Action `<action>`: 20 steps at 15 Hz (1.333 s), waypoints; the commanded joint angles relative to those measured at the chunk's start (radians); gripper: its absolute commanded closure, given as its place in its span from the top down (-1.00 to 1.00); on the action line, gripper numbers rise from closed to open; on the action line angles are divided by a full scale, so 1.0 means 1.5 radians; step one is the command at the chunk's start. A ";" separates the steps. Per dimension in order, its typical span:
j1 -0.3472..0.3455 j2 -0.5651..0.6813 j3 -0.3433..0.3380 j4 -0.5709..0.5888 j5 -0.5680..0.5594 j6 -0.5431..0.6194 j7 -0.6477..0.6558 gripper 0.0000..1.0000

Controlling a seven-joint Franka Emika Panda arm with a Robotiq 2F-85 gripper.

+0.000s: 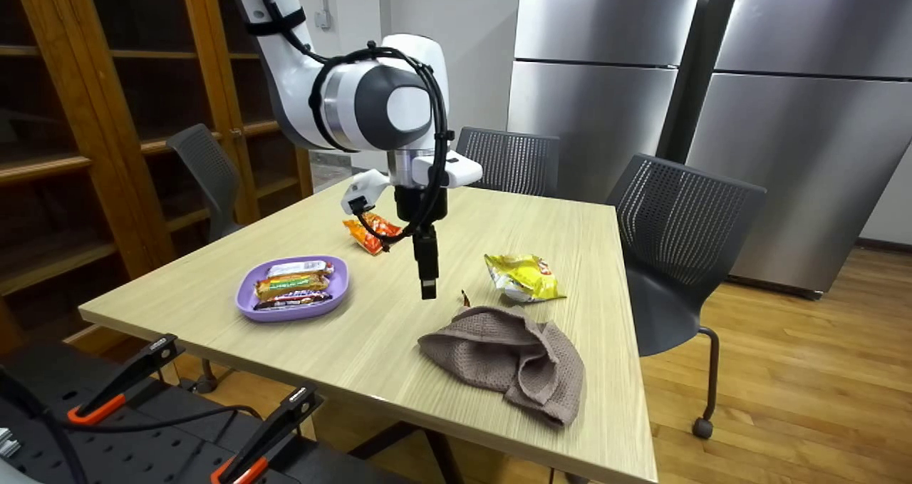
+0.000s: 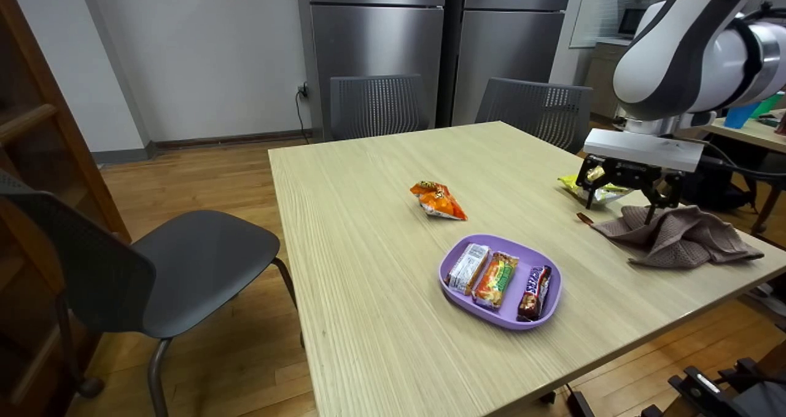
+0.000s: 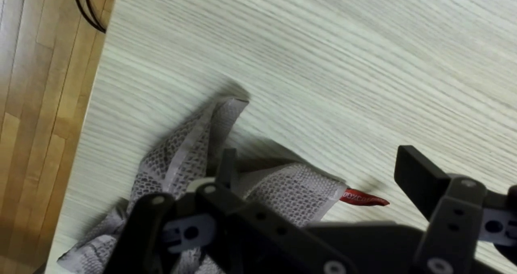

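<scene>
Altogether one cloth (image 1: 502, 359), three bars (image 2: 497, 280)

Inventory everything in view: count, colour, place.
Table: one, pale, central
Towel: one, brown, crumpled on the table
Tag: one, red, at the towel's corner
Yellow bag: one, yellow, near the towel
Tray: one, purple, on the table
Wrapped bars: three, mixed colours, in the tray
Orange bag: one, orange, beyond the tray
Chairs: three, dark grey, around the table
Refrigerators: two, silver, behind the table
Cabinet: one, brown, beside the table
Clamps: two, black and orange, by the table
Floor: one, brown, underneath
Robot arm: one, white-grey, over the table
Gripper: one, black, open, over the towel's tagged corner
</scene>
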 commanded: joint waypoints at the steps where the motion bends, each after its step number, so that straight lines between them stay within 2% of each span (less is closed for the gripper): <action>1: -0.017 -0.025 -0.008 -0.018 0.011 -0.002 -0.048 1.00; 7: -0.014 -0.033 -0.050 -0.036 -0.004 0.005 -0.063 1.00; 11: -0.045 -0.036 -0.053 -0.055 0.014 0.025 -0.104 1.00; 17: -0.146 -0.039 -0.004 -0.080 0.110 0.061 -0.261 1.00; 20: -0.220 -0.031 0.053 -0.070 0.181 0.053 -0.366 1.00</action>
